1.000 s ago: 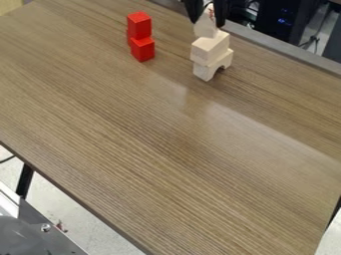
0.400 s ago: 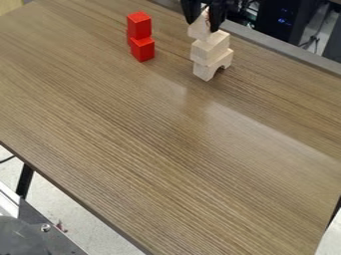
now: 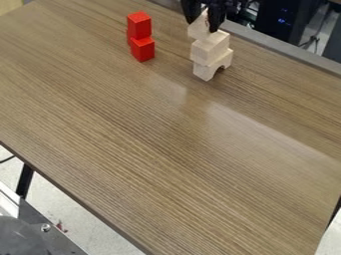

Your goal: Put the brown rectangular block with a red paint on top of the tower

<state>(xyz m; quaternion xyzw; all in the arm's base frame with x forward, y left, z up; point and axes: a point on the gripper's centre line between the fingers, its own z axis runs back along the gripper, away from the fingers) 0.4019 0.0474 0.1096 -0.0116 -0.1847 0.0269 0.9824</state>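
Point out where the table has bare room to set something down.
The wood-grain tabletop is bare from in front of the stacked red blocks and the pale wooden block tower down to the near edge. A narrower bare strip lies between the two stacks. It is crowded at the tower's top, where the black two-finger gripper is.

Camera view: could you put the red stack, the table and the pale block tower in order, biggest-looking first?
1. Table, by far the largest
2. Pale block tower
3. Red stack, clearly narrower than the tower
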